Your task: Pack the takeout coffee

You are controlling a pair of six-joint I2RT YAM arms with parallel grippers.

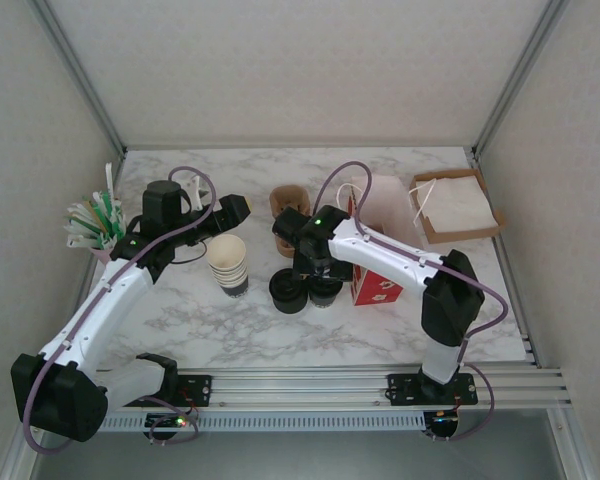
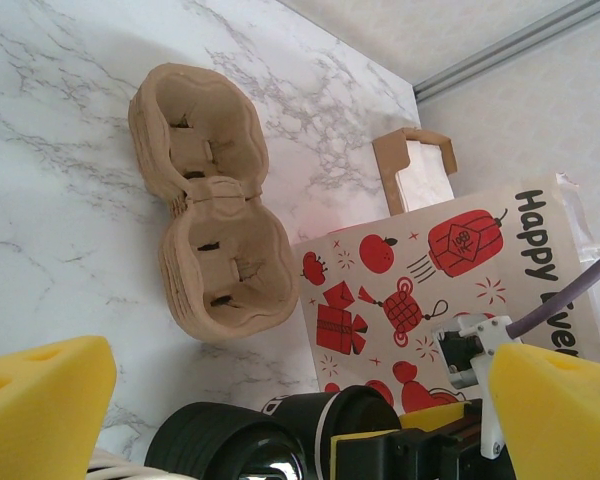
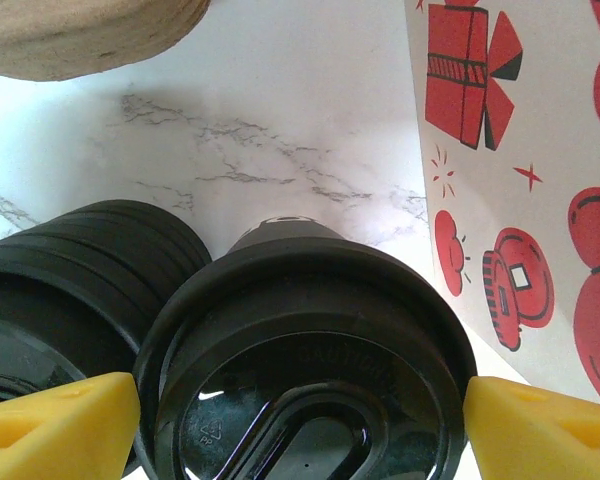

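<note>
Right tool [image 3: 298, 430] straddles the lidded takeout coffee [image 3: 310, 320], frame-cut below, grip unclear; left tool [image 2: 298, 410] wide; cup carrier [image 2: 185, 195] empty.

Left fingers [image 2: 40, 390] gape wide, pointing forward; right fingers [image 3: 50, 420] point down, gripping.

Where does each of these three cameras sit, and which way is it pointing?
Top external: above and behind the bases, looking down on the table; both arms show.
Left wrist: on the left gripper, looking across the table at the cup carrier and red-printed bag; its yellow fingertips frame the bottom.
Right wrist: on the right gripper, looking steeply down at the takeout coffee; its yellow fingertips flank it.
Shared: both wrist views catch bag, carrier and lid stack.
</note>
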